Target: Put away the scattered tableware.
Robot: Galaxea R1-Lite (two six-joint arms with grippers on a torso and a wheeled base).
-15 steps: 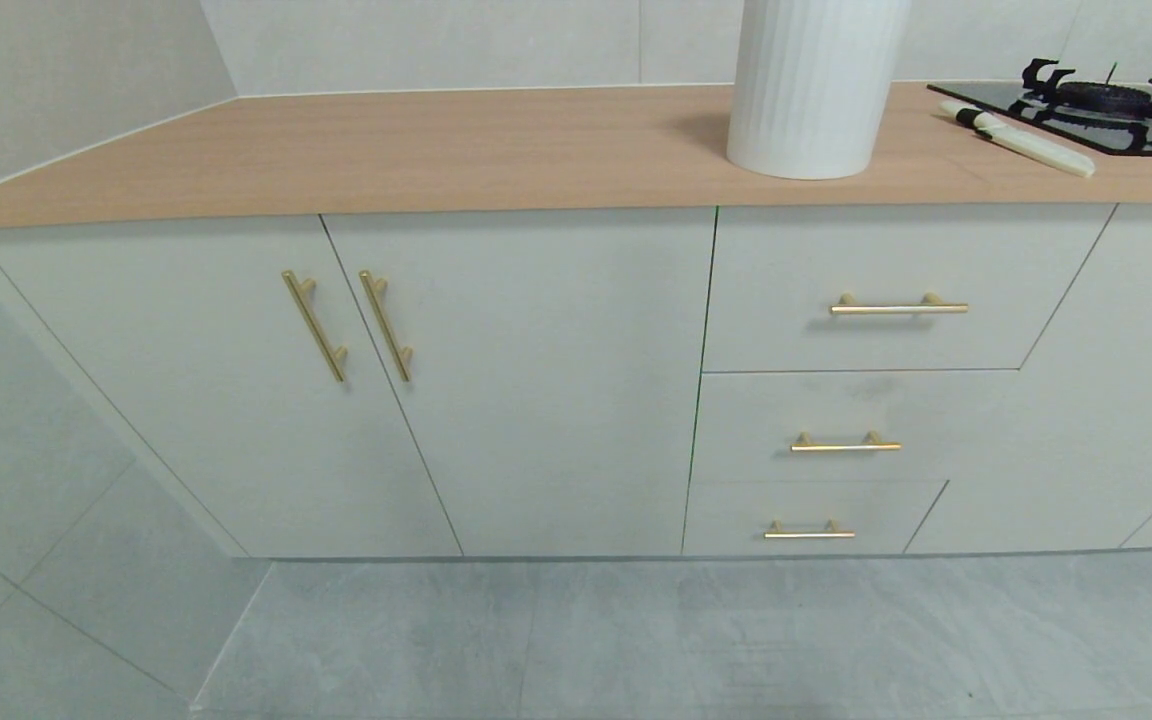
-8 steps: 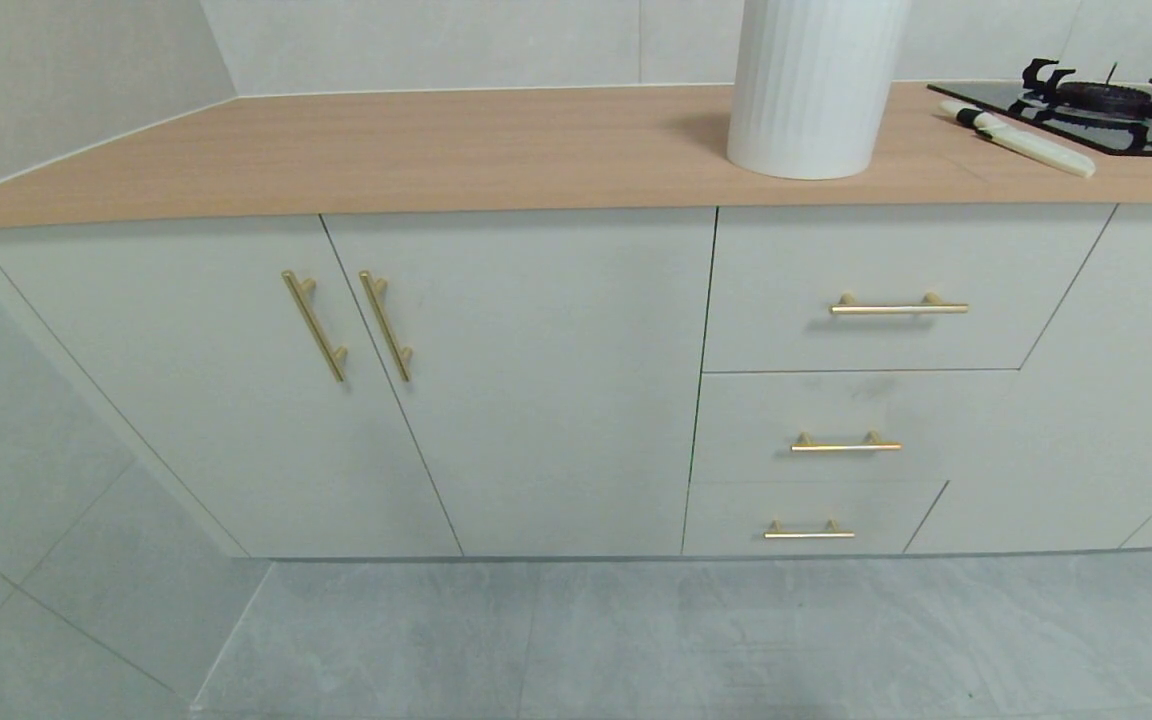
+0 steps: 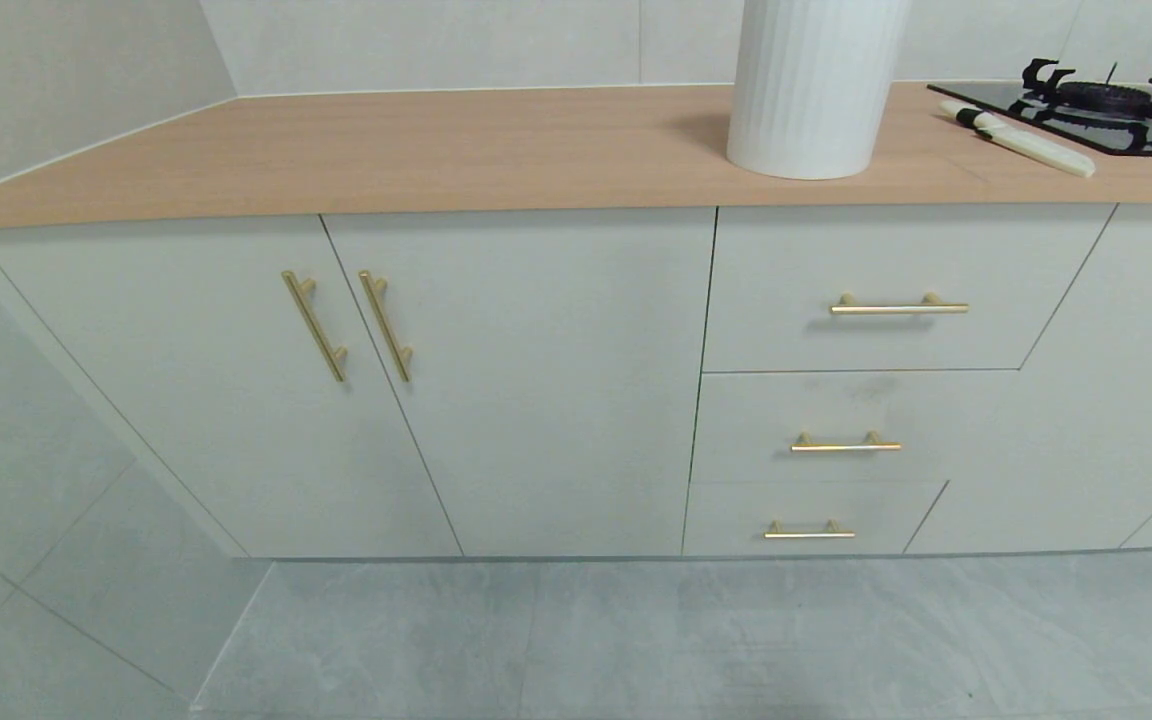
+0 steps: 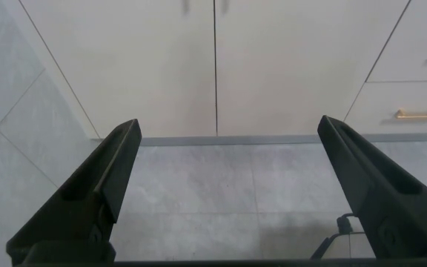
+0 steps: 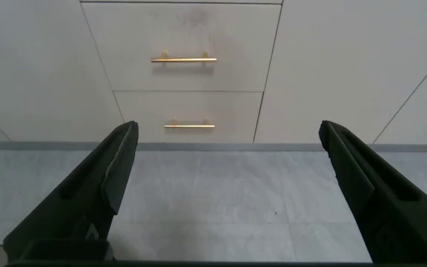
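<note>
A cream-bladed knife with a black band (image 3: 1018, 139) lies on the wooden countertop (image 3: 436, 150) at the far right, beside the stove. A tall white ribbed container (image 3: 811, 85) stands on the counter left of the knife. My left gripper (image 4: 228, 141) hangs low over the grey floor, open, facing the base of the double cabinet doors. My right gripper (image 5: 228, 141) is also open and empty, low over the floor in front of the lower drawers (image 5: 184, 59).
A black gas hob (image 3: 1101, 105) sits at the counter's far right. Below are two cabinet doors with gold handles (image 3: 346, 325) and three drawers with gold handles (image 3: 898, 308). Grey tiled floor (image 3: 576, 640) lies in front; a wall closes the left side.
</note>
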